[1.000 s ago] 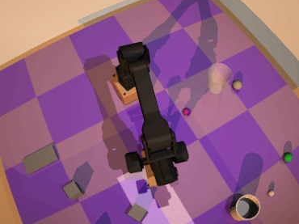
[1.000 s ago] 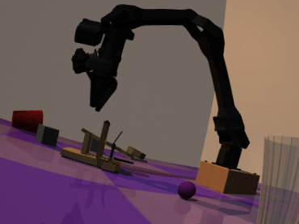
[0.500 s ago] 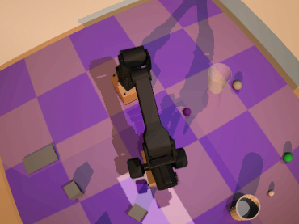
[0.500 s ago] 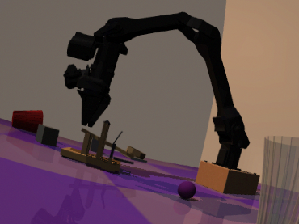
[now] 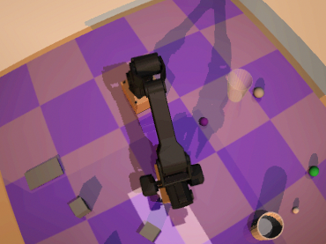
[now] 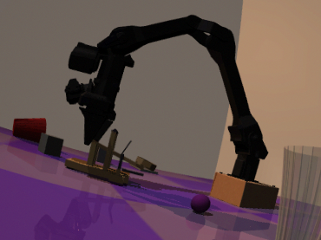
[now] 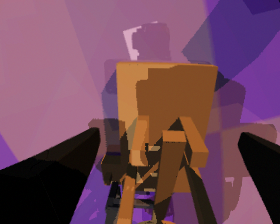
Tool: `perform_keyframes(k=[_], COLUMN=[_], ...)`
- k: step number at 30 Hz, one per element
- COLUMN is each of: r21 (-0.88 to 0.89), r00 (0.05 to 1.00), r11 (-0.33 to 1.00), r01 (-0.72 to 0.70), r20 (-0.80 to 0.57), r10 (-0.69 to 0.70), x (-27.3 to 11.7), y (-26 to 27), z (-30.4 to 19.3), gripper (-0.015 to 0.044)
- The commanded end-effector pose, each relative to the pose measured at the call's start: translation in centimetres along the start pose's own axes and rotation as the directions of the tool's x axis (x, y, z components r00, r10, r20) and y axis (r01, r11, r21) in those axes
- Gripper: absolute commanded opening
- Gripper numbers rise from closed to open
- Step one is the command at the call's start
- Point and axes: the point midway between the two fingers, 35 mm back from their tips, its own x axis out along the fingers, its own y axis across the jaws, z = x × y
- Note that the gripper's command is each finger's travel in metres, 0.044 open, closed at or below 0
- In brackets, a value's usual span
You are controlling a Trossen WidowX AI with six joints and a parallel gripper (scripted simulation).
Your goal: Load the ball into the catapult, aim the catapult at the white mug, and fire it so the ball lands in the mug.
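The wooden catapult (image 5: 165, 196) (image 6: 96, 170) (image 7: 175, 92) stands on the checkered floor, largely under the arm in the top view. My gripper (image 6: 90, 142) (image 7: 170, 136) is open and empty, pointing down over it. In the wrist view its fingers stand on either side of the catapult's uprights, touching neither. In the exterior view the fingertips are close above one upright. A purple ball (image 5: 203, 122) (image 6: 200, 204) lies between the arm base and a pale ribbed cup (image 5: 238, 86) (image 6: 301, 191). A round open vessel (image 5: 280, 225) stands at the lower right; which vessel is the white mug is unclear. The catapult's cup is mostly hidden.
Grey blocks (image 5: 44, 173) (image 5: 79, 207) (image 5: 150, 232) lie at the left and bottom. A beige ball (image 5: 258, 92), a green ball (image 5: 314, 171) and a small pale ball (image 5: 295, 210) lie at the right. A red cup (image 6: 29, 127) is at the far left of the exterior view.
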Motion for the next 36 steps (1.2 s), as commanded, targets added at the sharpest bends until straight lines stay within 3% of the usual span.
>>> perform_keyframes(k=[1, 18, 29, 36], r21=[-0.001, -0.001, -0.004, -0.004], r00=[1.0, 1.0, 1.0, 1.0], r11=[1.0, 1.0, 1.0, 1.0], r01=[-0.003, -0.003, 0.0, 0.0], r20=[-0.009, -0.01, -0.004, -0.004], r10=[0.003, 0.003, 0.0, 0.0], x=[1.0, 3.0, 2.7, 2.4], y=[0.0, 0.0, 0.0, 0.0], z=[-0.2, -0.3, -0.2, -0.2], gripper=[0.044, 0.044, 0.0151, 0.0085])
